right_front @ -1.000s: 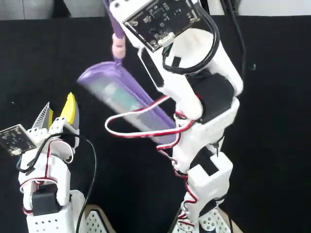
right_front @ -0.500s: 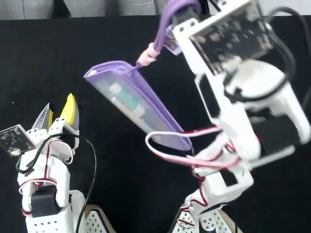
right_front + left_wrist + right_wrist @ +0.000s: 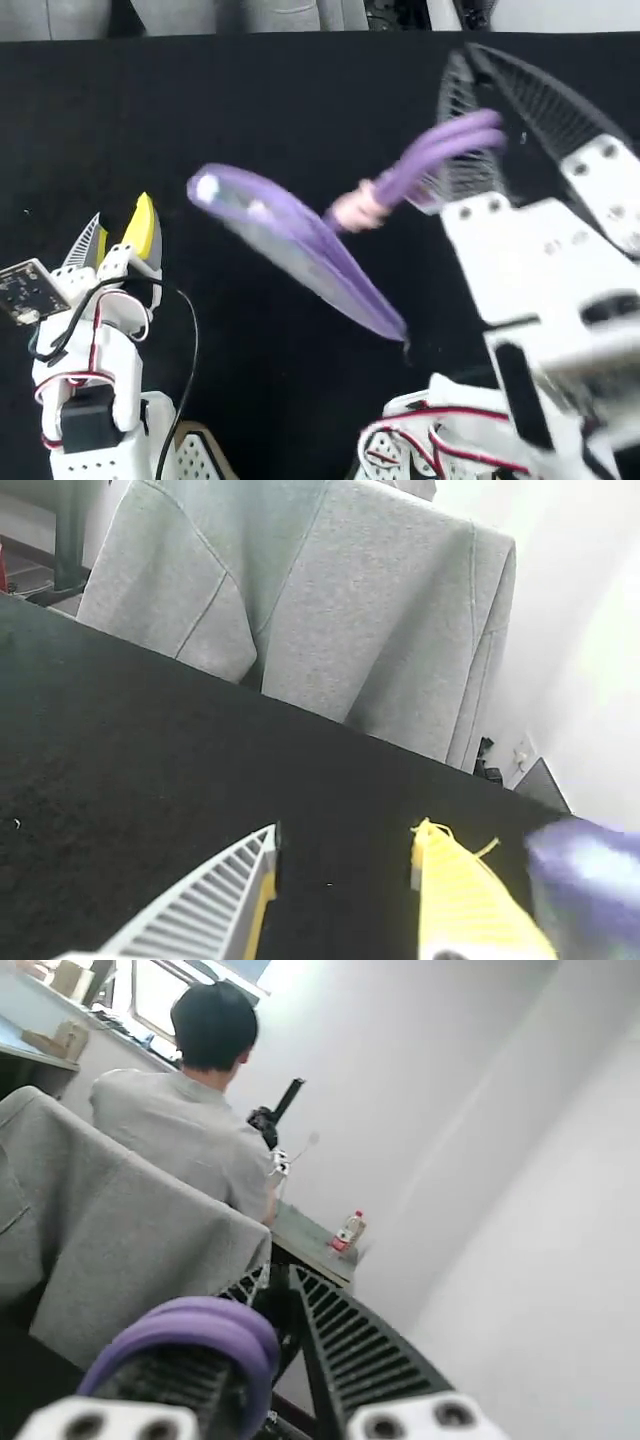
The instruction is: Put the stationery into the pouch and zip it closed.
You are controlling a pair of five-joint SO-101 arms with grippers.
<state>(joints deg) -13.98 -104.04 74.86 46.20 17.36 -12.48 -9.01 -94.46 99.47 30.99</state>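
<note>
Right gripper (image 3: 470, 110) carries the purple strap (image 3: 440, 155) looped round one finger and has swung upward since a second ago. The pouch (image 3: 290, 235) now dangles beyond its tip, airborne. The task looks nearly finished.

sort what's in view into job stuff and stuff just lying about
Job: purple pouch; its strap, looped round one finger of the right gripper; left gripper, open and empty.
Lying about: grey jacket; bottle on the desk behind.
</note>
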